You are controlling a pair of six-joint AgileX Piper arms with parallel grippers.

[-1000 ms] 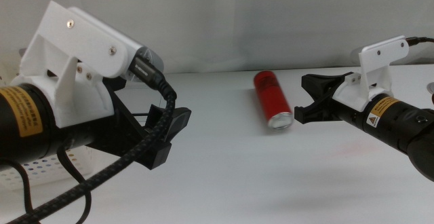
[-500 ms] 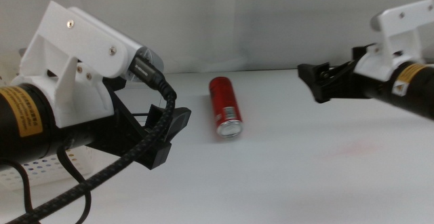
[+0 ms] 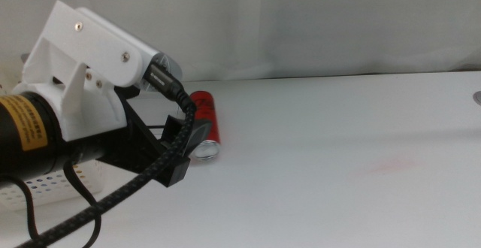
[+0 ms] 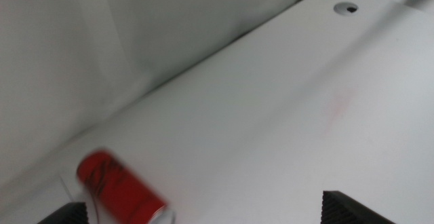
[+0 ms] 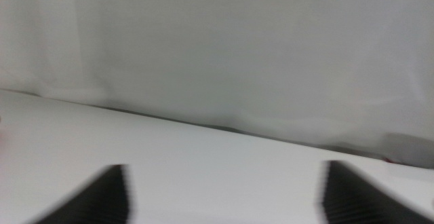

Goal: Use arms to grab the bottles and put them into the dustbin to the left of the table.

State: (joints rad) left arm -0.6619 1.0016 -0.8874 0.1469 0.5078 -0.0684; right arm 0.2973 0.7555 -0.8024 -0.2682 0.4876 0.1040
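Red can [image 3: 206, 125] rolled left across white table [image 3: 338, 173]; both hands gape wide.

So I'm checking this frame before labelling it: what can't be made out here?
- Red can: its left edge is hidden by the left arm's cable in the middle view; motion-blurred in the left wrist view.
- Dustbin: mostly hidden behind the left arm.
- Right gripper: absent from the middle view; its fingers are blurred in the right wrist view.

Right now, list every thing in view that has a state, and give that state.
Red can: lying on its side on the table, ungripped, beside the left hand.
Left hand: open, empty.
Right hand: open, empty, out of the middle view.
Dustbin: upright at the table's left; contents hidden.
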